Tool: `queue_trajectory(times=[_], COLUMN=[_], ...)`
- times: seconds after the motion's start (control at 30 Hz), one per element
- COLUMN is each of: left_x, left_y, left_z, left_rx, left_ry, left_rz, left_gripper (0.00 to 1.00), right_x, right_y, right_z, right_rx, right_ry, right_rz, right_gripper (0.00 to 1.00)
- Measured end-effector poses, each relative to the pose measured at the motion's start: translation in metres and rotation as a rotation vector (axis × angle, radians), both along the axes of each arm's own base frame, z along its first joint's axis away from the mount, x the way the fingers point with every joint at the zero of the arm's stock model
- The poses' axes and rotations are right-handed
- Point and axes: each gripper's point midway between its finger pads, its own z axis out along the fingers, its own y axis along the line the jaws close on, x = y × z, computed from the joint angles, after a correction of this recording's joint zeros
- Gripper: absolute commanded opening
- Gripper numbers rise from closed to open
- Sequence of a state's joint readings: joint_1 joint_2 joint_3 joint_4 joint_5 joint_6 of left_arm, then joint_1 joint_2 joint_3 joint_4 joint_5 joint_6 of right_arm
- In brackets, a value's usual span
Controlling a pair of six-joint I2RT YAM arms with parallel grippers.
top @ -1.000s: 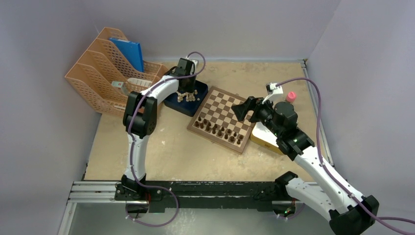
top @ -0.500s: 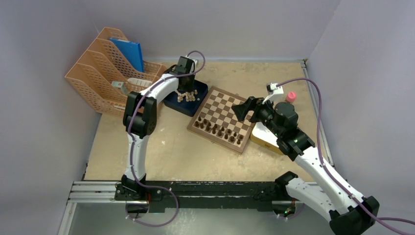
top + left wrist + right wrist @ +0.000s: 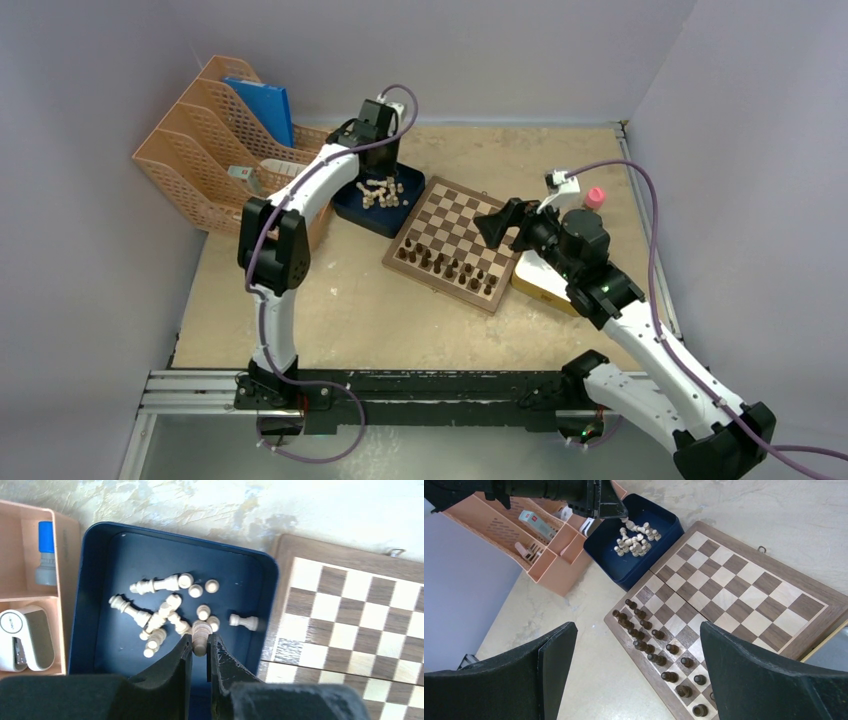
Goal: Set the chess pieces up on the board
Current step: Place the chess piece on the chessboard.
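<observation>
Pinching a beige chess piece (image 3: 200, 633) above the tray (image 3: 235, 580), left gripper (image 3: 200, 649) is facing a lift to the board (image 3: 350, 605)'s far edge; right gripper (image 3: 639, 652) is hanging open.

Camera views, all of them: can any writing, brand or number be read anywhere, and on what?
Nothing reads clearly.
White stapler: small dark print, too blurred to read.
Red label in the orange organiser: too small to read.
Board: no letters or numbers.
</observation>
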State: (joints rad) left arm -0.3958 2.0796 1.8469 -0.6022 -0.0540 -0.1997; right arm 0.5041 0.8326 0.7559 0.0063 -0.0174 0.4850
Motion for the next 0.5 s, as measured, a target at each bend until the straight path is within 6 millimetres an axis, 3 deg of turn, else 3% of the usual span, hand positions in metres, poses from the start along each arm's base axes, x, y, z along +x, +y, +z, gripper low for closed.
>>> queue_trajectory(times=[0.5], left_x=[-0.033], left_y=[-0.09], left_z=[0.018], left_rx=[-0.052], left_ry=[-0.058], left_rz=[-0.166], left_gripper=[0.05], right_x=[-0.009], right_y=[-0.011], right_z=[0.017], right_rx=[0.015], right_ry=[-0.052], right_rz=[-0.025], right_gripper=[0.95])
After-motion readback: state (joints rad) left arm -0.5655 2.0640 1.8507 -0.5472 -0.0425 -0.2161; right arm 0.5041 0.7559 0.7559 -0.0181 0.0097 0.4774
